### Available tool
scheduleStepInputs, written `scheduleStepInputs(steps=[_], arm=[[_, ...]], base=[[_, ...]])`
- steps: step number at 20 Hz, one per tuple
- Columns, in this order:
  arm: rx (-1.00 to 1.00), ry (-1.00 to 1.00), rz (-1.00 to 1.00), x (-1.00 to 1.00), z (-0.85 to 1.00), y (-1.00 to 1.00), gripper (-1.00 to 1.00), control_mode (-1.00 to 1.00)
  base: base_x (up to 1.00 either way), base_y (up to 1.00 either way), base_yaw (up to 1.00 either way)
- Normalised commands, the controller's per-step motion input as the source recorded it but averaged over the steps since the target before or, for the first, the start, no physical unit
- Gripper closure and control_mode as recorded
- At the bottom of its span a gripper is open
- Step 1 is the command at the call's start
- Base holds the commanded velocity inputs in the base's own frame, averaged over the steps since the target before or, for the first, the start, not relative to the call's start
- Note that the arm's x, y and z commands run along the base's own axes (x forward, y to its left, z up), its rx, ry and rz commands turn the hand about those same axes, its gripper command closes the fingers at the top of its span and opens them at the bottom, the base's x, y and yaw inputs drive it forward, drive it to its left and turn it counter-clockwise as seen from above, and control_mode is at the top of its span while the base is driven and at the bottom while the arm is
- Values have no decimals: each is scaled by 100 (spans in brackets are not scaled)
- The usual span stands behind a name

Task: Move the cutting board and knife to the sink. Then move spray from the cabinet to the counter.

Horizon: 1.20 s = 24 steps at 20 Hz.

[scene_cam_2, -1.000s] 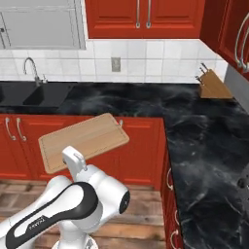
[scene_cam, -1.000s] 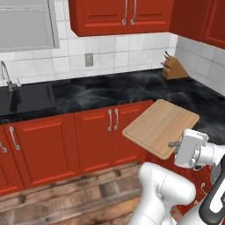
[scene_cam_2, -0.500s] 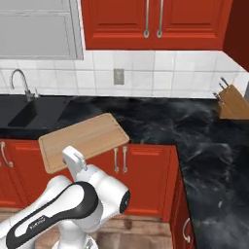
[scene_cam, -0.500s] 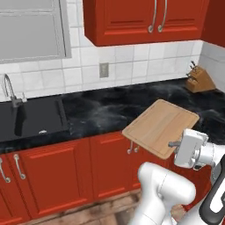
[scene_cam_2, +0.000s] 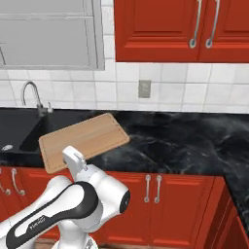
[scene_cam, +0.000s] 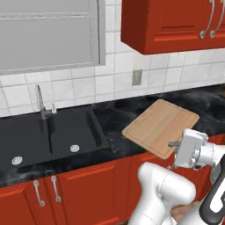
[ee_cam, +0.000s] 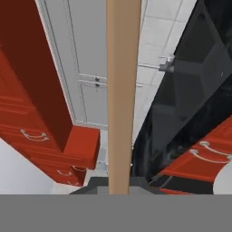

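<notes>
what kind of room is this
A kitchen, and a rendered one: a black sink with a chrome faucet set in a black marble counter, red cabinets above and below, white tiled wall.

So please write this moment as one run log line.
tool: shut on cutting board | board: lifted, level, above counter | sink: left of board

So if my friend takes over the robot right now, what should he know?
Hand: shut on the cutting board, holding it by its edge, lifted above the counter, a little right of the sink.
Done: board picked up and carried close to the sink.
Left: set the board in the sink. Bring the knife too; I can't see it here. Then take the spray from the cabinet to the counter; I can't see the spray either.
</notes>
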Motion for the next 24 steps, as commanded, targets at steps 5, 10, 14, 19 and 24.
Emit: scheduleStepInputs(steps=[5,10,14,19,24], arm=[[0,0,0,0,0,0,100,100],[0,0,0,0,0,0,100,100],[0,0,0,0,0,0,100,100],[0,0,0,0,0,0,100,100],[0,0,0,0,0,0,100,100]], base=[[30,94,0],[4,94,0],[12,94,0],[19,94,0],[58,74,0]])
